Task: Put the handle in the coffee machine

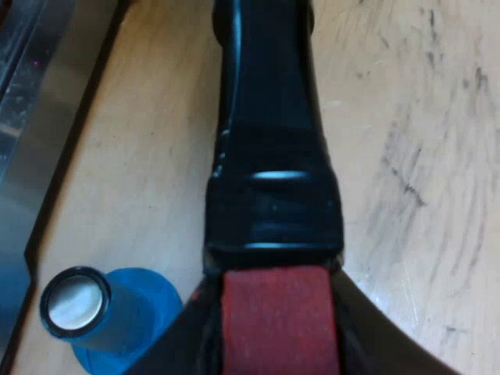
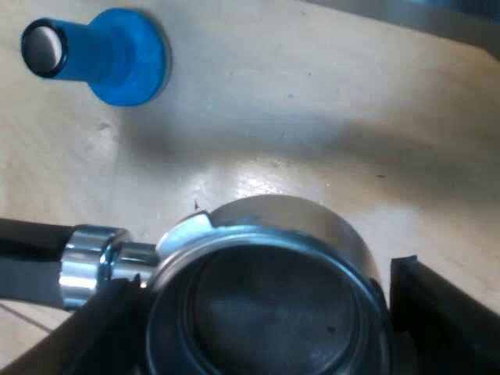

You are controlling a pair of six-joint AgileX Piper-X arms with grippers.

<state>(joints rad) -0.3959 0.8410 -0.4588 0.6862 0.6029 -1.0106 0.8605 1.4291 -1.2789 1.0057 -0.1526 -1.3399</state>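
Observation:
The metal holder point(image 2: 266, 234) hangs just above the wooden table with its round basket facing the right wrist camera. My right gripper point(image 2: 262, 320) is shut on the basket, one black finger against each side. The holder's dark handle point(image 1: 269, 156) runs away from the left wrist camera, and its red end point(image 1: 277, 320) sits between the fingers of my left gripper point(image 1: 273, 312), which is shut on it. A blue tamper point(image 1: 101, 316) with a silver top stands upright on the table beside the handle's red end. The blue tamper point(image 2: 101, 55) is also beyond the basket.
A metal surface with a dark edge point(image 1: 31, 133), part of the espresso machine, runs along the wooden table point(image 1: 422, 156) near the tamper. A grey metal edge point(image 2: 422, 19) lies past the basket. The wood around the holder is bare and scuffed.

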